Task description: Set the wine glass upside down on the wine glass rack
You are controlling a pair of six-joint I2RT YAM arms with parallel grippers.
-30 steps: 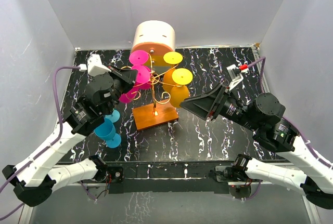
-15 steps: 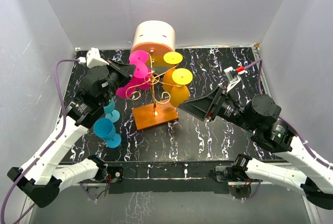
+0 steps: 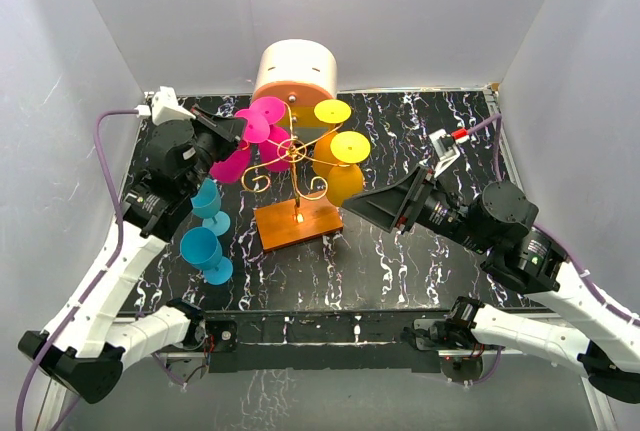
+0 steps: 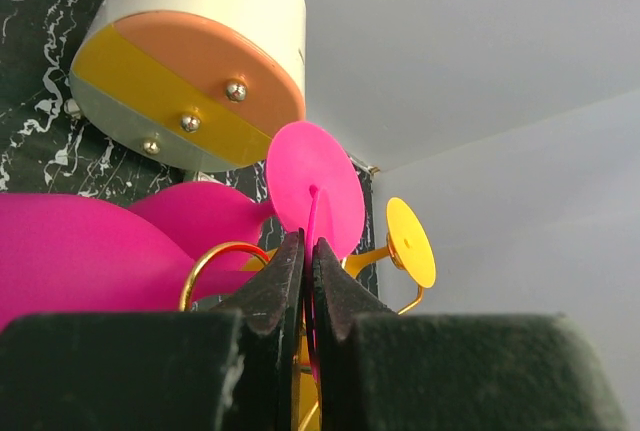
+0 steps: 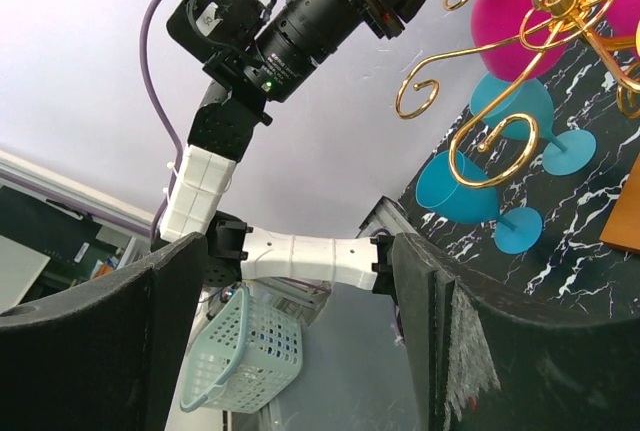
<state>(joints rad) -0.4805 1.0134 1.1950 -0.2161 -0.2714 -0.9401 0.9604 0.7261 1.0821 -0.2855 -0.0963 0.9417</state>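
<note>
The gold wire wine glass rack (image 3: 294,152) stands mid-table on an orange base (image 3: 298,222). A pink glass (image 3: 268,111) and two yellow ones (image 3: 349,147) hang on it upside down. My left gripper (image 3: 231,132) is at the rack's left side, shut on the thin foot of a pink wine glass (image 3: 232,164), whose bowl tilts down to the left. In the left wrist view the fingertips (image 4: 289,248) pinch a pink edge, with a pink foot disc (image 4: 315,183) and a gold scroll (image 4: 212,254) just beyond. My right gripper (image 3: 366,202) hovers open right of the rack, holding nothing (image 5: 300,251).
A big cream-and-orange cylinder (image 3: 296,73) stands behind the rack. Two blue glasses (image 3: 205,250) sit on the black marbled table (image 3: 420,131) under my left arm. White walls close in three sides. A pale basket (image 5: 240,356) shows beyond the table in the right wrist view.
My left gripper has moved back with the pink glass, closer to the rack's upper left arms. The right arm has barely moved.
</note>
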